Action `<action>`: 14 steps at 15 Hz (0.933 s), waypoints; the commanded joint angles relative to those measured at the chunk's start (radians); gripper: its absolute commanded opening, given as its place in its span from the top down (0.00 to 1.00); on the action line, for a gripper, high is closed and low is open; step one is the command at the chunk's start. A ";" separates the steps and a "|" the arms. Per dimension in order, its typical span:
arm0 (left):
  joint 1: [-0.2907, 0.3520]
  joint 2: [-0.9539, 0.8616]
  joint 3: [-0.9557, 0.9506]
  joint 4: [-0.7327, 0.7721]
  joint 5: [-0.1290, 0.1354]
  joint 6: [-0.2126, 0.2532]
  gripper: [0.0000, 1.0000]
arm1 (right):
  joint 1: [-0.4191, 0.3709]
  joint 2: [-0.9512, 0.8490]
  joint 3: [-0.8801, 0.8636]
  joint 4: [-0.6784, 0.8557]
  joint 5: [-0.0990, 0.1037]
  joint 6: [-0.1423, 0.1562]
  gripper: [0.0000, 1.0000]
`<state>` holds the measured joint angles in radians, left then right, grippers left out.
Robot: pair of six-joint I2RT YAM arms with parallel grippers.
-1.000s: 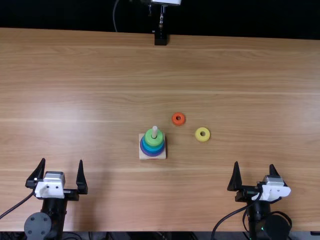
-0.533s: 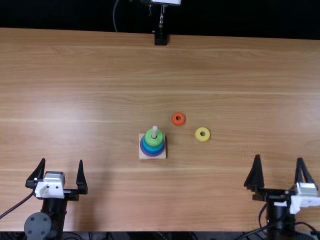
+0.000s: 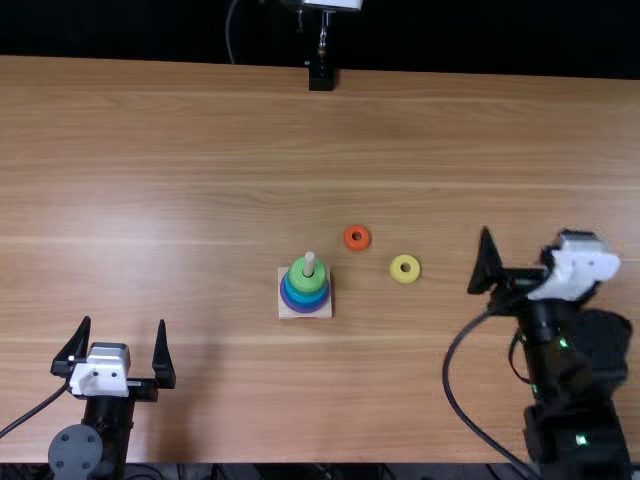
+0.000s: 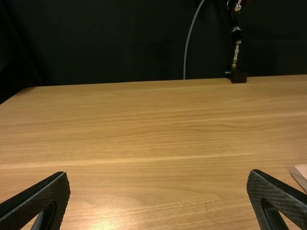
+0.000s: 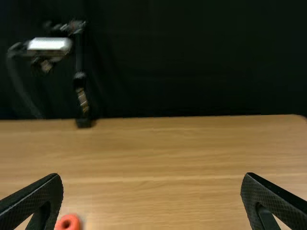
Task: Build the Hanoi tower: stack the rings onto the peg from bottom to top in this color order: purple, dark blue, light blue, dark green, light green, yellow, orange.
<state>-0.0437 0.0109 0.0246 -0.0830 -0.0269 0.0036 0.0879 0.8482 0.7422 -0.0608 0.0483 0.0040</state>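
The peg (image 3: pixel 309 262) stands on a square wooden base (image 3: pixel 322 312), with purple, blue and green rings stacked on it, a light green ring (image 3: pixel 308 284) topmost. The orange ring (image 3: pixel 357 238) and the yellow ring (image 3: pixel 405 269) lie flat on the table, right of the base. My left gripper (image 3: pixel 120 350) is open and empty at the near left. The right gripper (image 3: pixel 525 255), raised over the table right of the yellow ring, is also open and holds nothing. In the left wrist view, my left gripper (image 4: pixel 158 196) has spread fingers; likewise my right gripper (image 5: pixel 151 199) in the right wrist view, near the orange ring (image 5: pixel 68 222).
A black stand (image 3: pixel 321 76) is fixed at the table's far edge. The right arm's cable (image 3: pixel 450 385) loops out over the wooden table (image 3: pixel 200 150) on its left side.
The right arm first shifted to the right, then extended forward and up over the table, its gripper open. The left arm and the rings have kept their places.
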 commanded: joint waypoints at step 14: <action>0.011 -0.011 -0.025 -0.016 -0.010 0.013 0.00 | 0.200 0.798 0.381 -0.351 -0.089 -0.002 0.00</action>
<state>-0.0437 0.0109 0.0246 -0.0834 -0.0269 0.0036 0.2939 1.6077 1.1030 -0.4068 -0.0185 0.0017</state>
